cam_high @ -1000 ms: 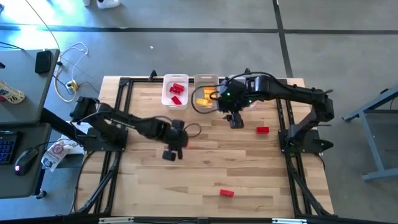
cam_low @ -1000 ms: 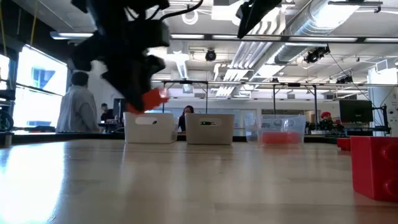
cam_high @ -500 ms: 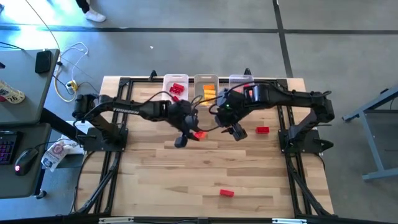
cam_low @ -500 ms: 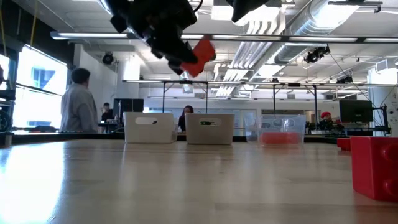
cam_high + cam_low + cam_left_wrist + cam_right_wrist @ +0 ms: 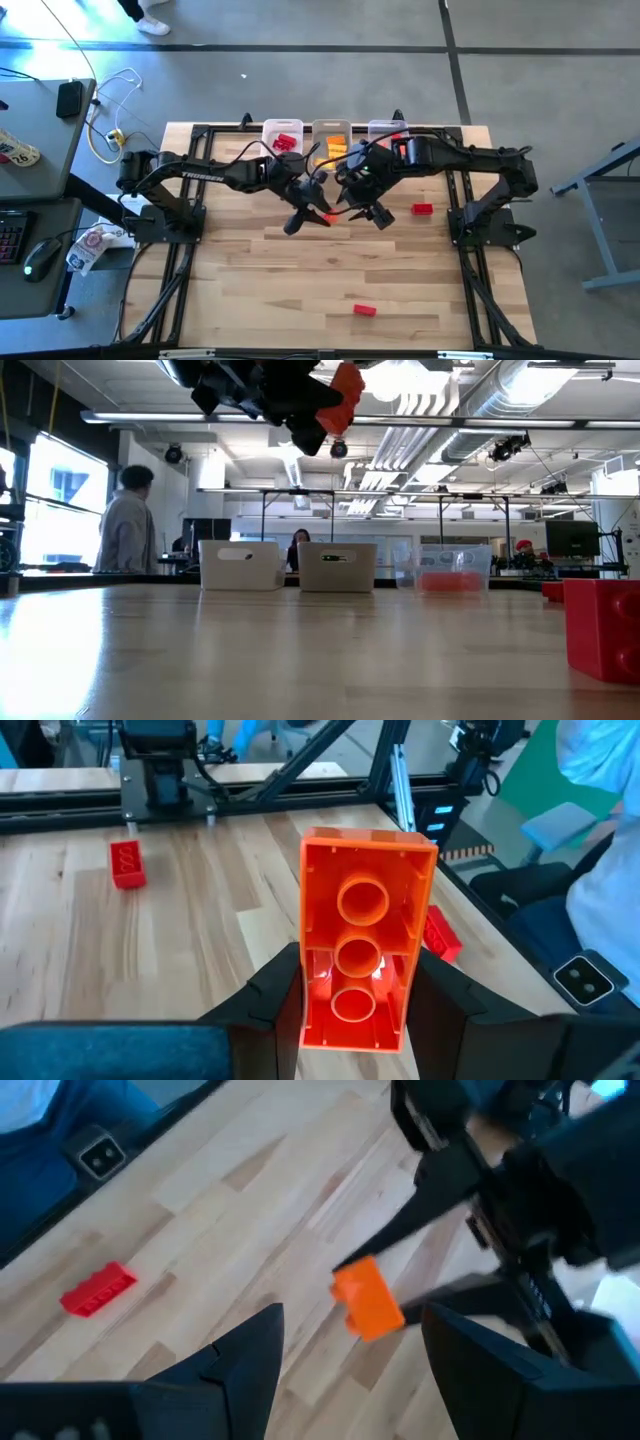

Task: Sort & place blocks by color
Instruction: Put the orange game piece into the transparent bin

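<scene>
My left gripper [image 5: 308, 214] hangs above the table's middle, shut on an orange-red block [image 5: 362, 935] whose hollow underside faces the wrist camera; the low view shows the block [image 5: 346, 394] high in the air. My right gripper [image 5: 376, 213] is open just right of it, holding nothing. Its wrist view looks past its fingers at the held block [image 5: 367, 1298]. Loose red blocks lie flat on the table: one right of centre [image 5: 422, 209], one near the near edge [image 5: 364, 310]. Three bins [image 5: 283, 146] [image 5: 331, 141] [image 5: 388, 133] stand in a row at the far edge. My left gripper pinches the orange-red block between its two fingers [image 5: 277, 992], which press on the long side walls [image 5: 311, 1005] at the end nearest the wrist. The fingers lie along the block, and most of it sticks out beyond them. It is lifted clear of the table.
The left bin holds red blocks [image 5: 284, 143], the middle one yellow-orange blocks [image 5: 330, 152], and the right one shows red [image 5: 450, 581]. A red block [image 5: 604, 626] looms close to the low camera. Black frame rails [image 5: 196, 200] run along the table's sides. A person [image 5: 127, 530] stands in the room beyond.
My left gripper has carried the orange-red block from the table's left-centre toward the right and the far edge, rising well above the table and turning as it went. My right gripper has drawn back from the bins toward the near edge, staying open.
</scene>
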